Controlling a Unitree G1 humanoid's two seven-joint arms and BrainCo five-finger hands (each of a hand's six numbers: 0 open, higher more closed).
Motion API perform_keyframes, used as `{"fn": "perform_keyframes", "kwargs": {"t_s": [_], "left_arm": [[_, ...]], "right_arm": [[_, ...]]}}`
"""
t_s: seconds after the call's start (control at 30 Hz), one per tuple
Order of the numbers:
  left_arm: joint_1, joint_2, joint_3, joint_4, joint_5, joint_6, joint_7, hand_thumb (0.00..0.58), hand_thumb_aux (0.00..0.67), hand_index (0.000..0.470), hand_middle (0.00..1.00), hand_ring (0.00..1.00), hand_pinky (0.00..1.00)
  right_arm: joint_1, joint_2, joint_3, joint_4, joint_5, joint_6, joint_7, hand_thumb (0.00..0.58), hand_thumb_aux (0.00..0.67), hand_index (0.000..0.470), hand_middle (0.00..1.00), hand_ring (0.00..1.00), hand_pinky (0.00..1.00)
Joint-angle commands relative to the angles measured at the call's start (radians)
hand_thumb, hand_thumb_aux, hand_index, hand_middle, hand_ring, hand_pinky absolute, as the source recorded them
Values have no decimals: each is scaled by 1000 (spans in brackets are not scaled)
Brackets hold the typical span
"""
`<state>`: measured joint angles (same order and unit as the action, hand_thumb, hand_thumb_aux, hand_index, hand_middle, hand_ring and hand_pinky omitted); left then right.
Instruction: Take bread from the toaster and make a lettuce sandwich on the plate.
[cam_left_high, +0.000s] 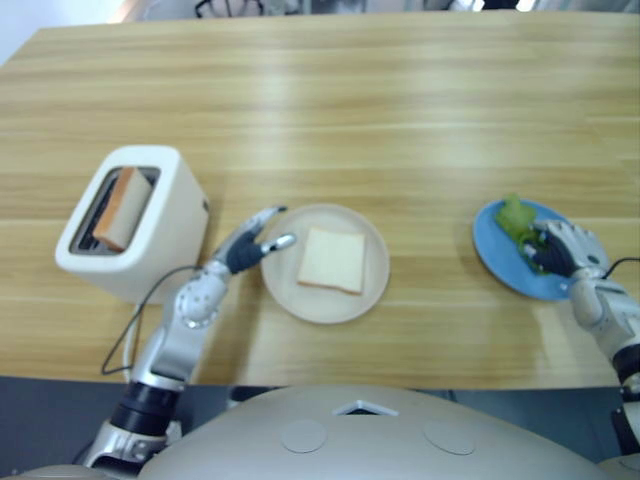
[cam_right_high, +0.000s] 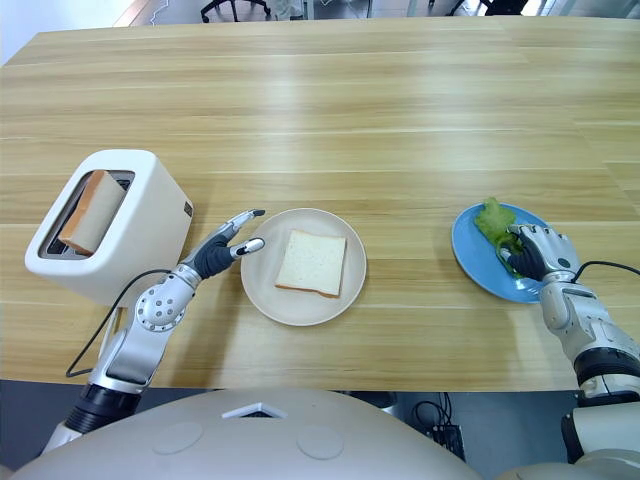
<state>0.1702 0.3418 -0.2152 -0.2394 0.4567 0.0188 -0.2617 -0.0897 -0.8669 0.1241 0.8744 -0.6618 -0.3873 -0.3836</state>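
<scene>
Left hand (cam_right_high: 222, 250) sits just beside the left rim of the beige plate (cam_right_high: 262, 300), fingers spread and straight, holding nothing. Right hand (cam_right_high: 535, 255) rests on the blue plate (cam_right_high: 470, 252), fingers curled around the near end of the lettuce (cam_right_high: 490, 218). The leaf lies flat on that plate, not lifted. One bread slice (cam_right_high: 312, 263) lies flat in the middle of the beige plate. The blue plate is well apart from it, to the right. The toaster (cam_right_high: 150, 220) stands left of the beige plate with a second slice (cam_right_high: 90, 212) upright in its slot, and its cable (cam_right_high: 105, 330) trails off the near edge of the counter (cam_right_high: 350, 120).

Step, by my read: base slice is down and the lettuce pick-up is in hand. Next move calls for lifting the leaf, carrying it left and laying it on the slice. The toaster slice then goes on top.

Hard to make out: the hand covers the lettuce's near end, so how firm the grip is stays unclear. The toaster slot hides the lower part of the second slice.
</scene>
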Motion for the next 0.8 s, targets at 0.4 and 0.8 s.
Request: {"fn": "perform_keyframes", "kwargs": {"t_s": [0.4,0.8], "left_arm": [[18,7,5,5,-8,7,7,0,0,0,0,0,0],[26,-6,8,19,-30,-3,31,0,0,0,0,0,0]], "right_arm": [[81,2,-25,-143,71,0,28,580,670,460,1000,1000,1000],[295,-16,-322,-760,183,122,128,580,670,460,1000,1000,1000]]}}
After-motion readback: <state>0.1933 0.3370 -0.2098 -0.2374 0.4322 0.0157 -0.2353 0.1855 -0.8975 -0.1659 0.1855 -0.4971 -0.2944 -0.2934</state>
